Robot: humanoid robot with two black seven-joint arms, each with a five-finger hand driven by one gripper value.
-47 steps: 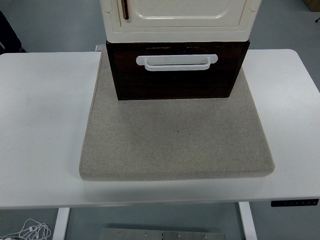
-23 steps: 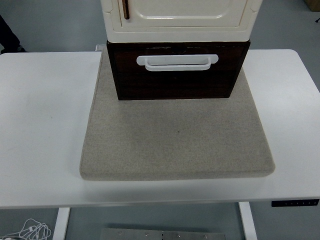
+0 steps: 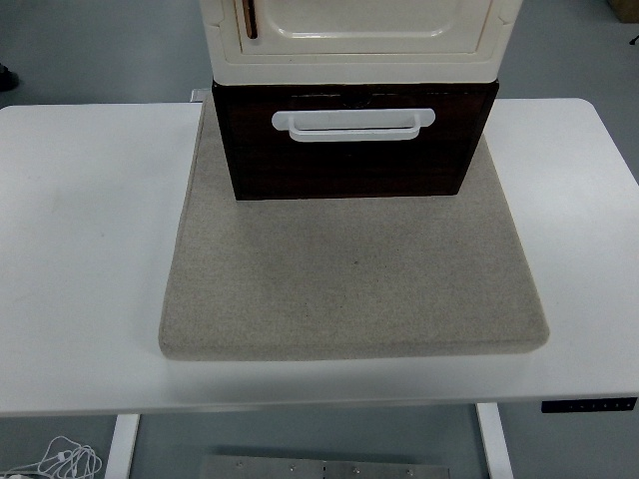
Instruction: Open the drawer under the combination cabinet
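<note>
**Drawer shut, no hand yet in view**

Sitting at the far middle of the white table (image 3: 80,249), the dark brown wooden drawer (image 3: 354,165) forms the bottom unit of the combination cabinet, directly under the cream glossy upper cabinet (image 3: 359,45) with its panelled door and small brown door handle (image 3: 250,18). The whole stack stands on the back part of a beige felt-like mat (image 3: 349,289) that covers the table's centre. The drawer front looks flush with its frame, so the drawer appears closed and the task not yet begun.

Neither robot arm shows anywhere in the head view, so nothing can be said of how the fingers are held; both hands are simply outside the picture.

The place to take hold is the white bar handle (image 3: 353,124), a wide horizontal grip mounted across the upper part of the drawer front. It looks rigid and smooth, probably plastic, with a gap behind the bar for fingers to hook into. The drawer itself seems stiff and boxy, likely to slide straight toward the near edge. One risk, as a judgement: the cabinet may be light enough to drag forward over the mat if the drawer binds, so a steady level pull at the bar's middle suits best.
</note>
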